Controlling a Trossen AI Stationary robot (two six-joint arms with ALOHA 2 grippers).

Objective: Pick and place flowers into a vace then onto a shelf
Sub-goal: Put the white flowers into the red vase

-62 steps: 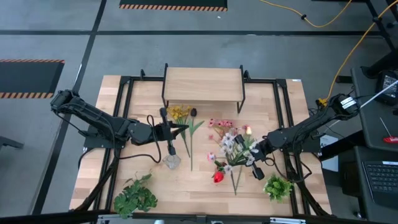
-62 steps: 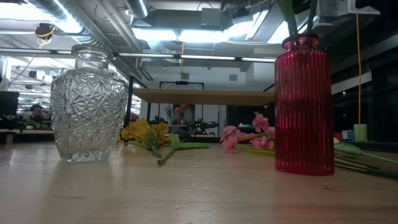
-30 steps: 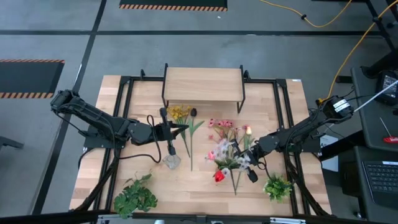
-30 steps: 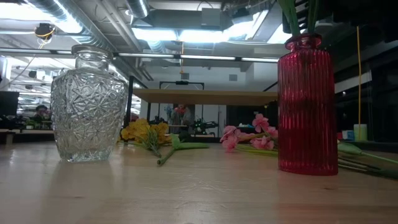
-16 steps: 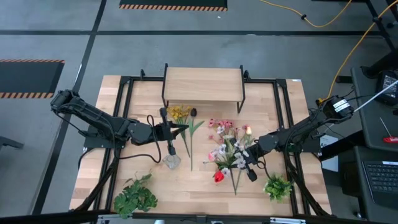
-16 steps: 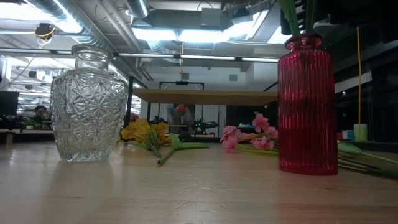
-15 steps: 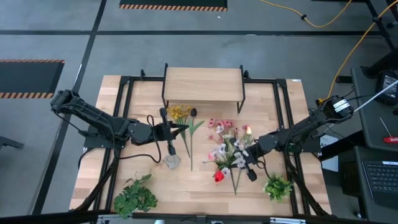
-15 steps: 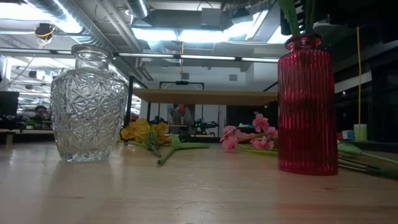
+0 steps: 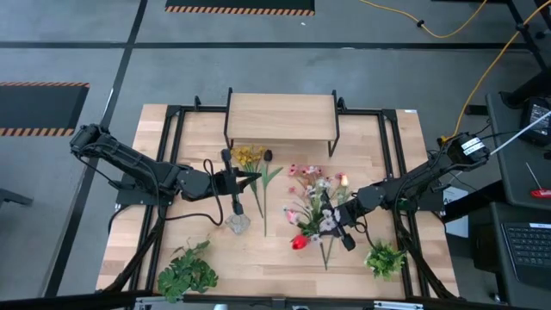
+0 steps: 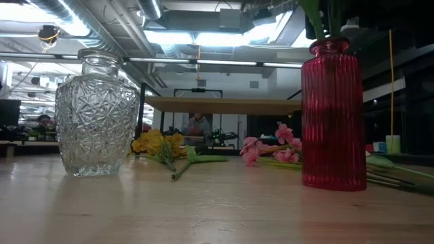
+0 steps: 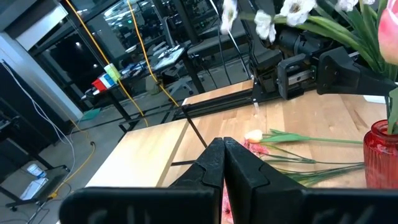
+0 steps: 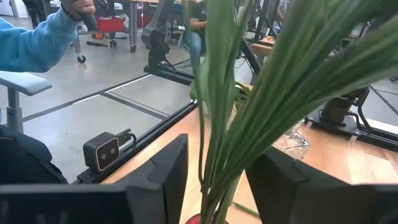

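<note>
The red ribbed glass vase (image 10: 333,115) stands upright on the wooden tabletop (image 9: 275,250), toward the right side of the front half. A bunch of flowers (image 9: 320,207) stands in it, the green stems (image 12: 233,93) rising out of the neck, with pink and white blossoms spread above.

The right gripper (image 9: 343,226) is at this bunch, just above the vase. In the right wrist view its two dark fingers (image 12: 168,174) stand apart on either side of the stems, with a gap showing between finger and stem on each side. The grip therefore appears released, though contact at the hidden finger faces cannot be ruled out.

The left gripper (image 9: 250,178) hangs over the middle of the table, beside the loose yellow flowers (image 9: 249,157). Its fingers (image 11: 214,165) are pressed together with nothing between them.

The clear cut-glass vase (image 10: 95,115) stands upright near the left arm's reach, and it holds no flowers.

Further loose flowers lie flat on the tabletop: a dark-blossomed stem (image 9: 267,157) next to the yellow ones, and pink blossoms (image 10: 268,148) behind the red vase.

The shelf (image 9: 281,118), a light-wood board on black legs, stands at the far edge of the table. Its top is bare.

Two leafy green plants (image 9: 187,272) sit at the front corners of the table.

A person's blue sleeve (image 12: 37,43) shows in the room beyond the table.
</note>
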